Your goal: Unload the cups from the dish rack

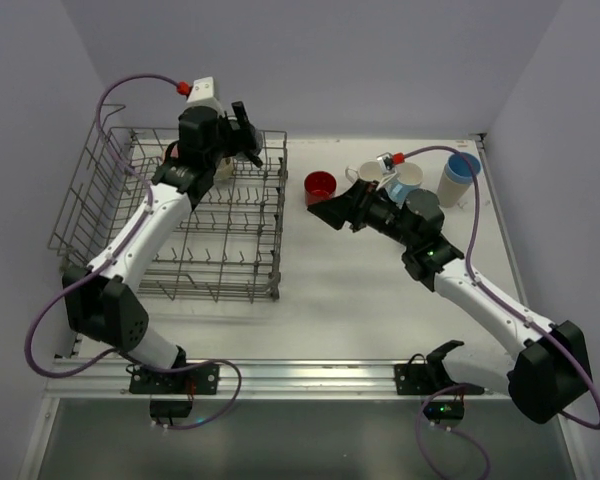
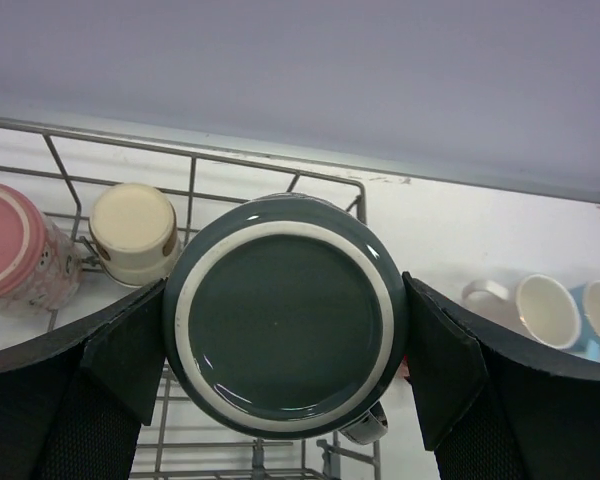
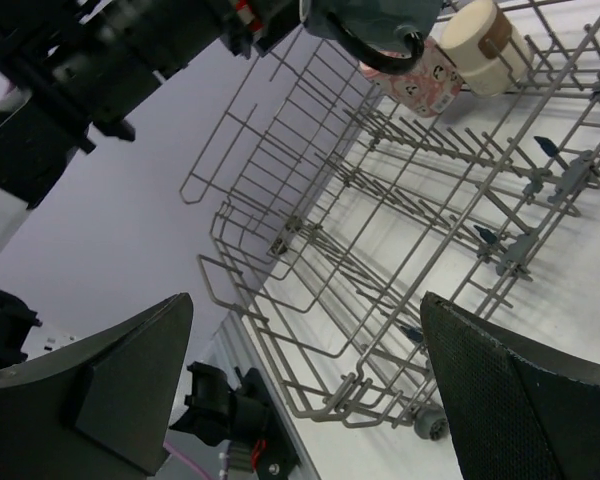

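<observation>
The white table [image 1: 360,290] carries a grey wire dish rack [image 1: 279,230] on its left half. Just right of the rack sits a red cup [image 1: 320,187]. Beyond it are a cream mug [image 1: 365,173], a light blue mug [image 1: 408,178] and a tall tumbler [image 1: 459,178] near the far right corner.

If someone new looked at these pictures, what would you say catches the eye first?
Most striking is the dark teal cup, its bottom toward the left wrist camera, clamped in the left gripper at the far end of the dish rack, where a pink cup and a cream cup sit. On the table right of the rack stands a red cup, with the right gripper open and empty near it.
</observation>
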Tool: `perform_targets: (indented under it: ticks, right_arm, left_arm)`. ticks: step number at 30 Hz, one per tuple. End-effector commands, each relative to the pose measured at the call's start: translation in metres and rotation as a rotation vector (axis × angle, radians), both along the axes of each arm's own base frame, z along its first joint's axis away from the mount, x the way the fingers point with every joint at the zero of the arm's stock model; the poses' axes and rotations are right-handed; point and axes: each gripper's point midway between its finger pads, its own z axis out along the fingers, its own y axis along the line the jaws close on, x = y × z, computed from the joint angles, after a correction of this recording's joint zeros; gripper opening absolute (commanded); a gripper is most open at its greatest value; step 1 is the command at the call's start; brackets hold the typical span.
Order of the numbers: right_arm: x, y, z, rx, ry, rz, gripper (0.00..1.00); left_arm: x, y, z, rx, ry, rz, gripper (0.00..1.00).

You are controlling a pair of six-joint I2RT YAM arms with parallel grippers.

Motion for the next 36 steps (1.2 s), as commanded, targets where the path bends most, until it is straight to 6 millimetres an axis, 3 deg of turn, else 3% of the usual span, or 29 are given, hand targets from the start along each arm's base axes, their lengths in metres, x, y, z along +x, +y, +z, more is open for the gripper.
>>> perform_targets:
  ticks: [1,3,9,13,19,26,27,30,32,33,34,36]
  right_arm:
    - [0.003,0.013,0.050,0.110,-0.079,0.051,0.98]
    - [0.004,0.017,0.053,0.129,-0.067,0.069,0.97]
    - [0.004,0.026,0.061,0.181,-0.076,0.123,0.95]
    - [0.000,0.024,0.064,0.219,-0.105,0.131,0.93]
    - [-0.014,0.026,0.072,0.268,-0.118,0.206,0.90]
    - [-0.026,0.032,0.079,0.319,-0.100,0.277,0.77]
    - [-0.028,0.034,0.080,0.323,-0.099,0.287,0.68]
    - [-0.031,0.038,0.085,0.339,-0.102,0.312,0.56]
    - [-0.032,0.041,0.087,0.356,-0.092,0.330,0.41]
    - [-0.032,0.042,0.088,0.367,-0.090,0.333,0.34]
    - [-0.034,0.041,0.091,0.383,-0.105,0.340,0.21]
    - [-0.036,0.041,0.092,0.406,-0.102,0.349,0.09]
  left_arm:
    - [-0.025,-0.013,0.062,-0.130,-0.165,-0.096,0.20]
    - [-0.041,-0.028,0.071,-0.210,-0.181,-0.185,0.20]
    - [-0.115,-0.068,0.094,-0.452,-0.235,-0.498,0.20]
    - [-0.159,-0.077,0.096,-0.569,-0.254,-0.632,0.20]
    - [-0.200,-0.084,0.105,-0.661,-0.292,-0.777,0.20]
    - [-0.220,-0.093,0.103,-0.763,-0.294,-0.894,0.20]
    - [-0.220,-0.094,0.098,-0.771,-0.280,-0.895,0.20]
    - [-0.221,-0.098,0.094,-0.774,-0.270,-0.902,0.21]
    - [-0.221,-0.100,0.092,-0.778,-0.267,-0.908,0.25]
    - [-0.221,-0.101,0.090,-0.780,-0.264,-0.905,0.27]
    - [-0.222,-0.102,0.090,-0.783,-0.266,-0.908,0.32]
    - [-0.223,-0.102,0.092,-0.788,-0.277,-0.903,0.39]
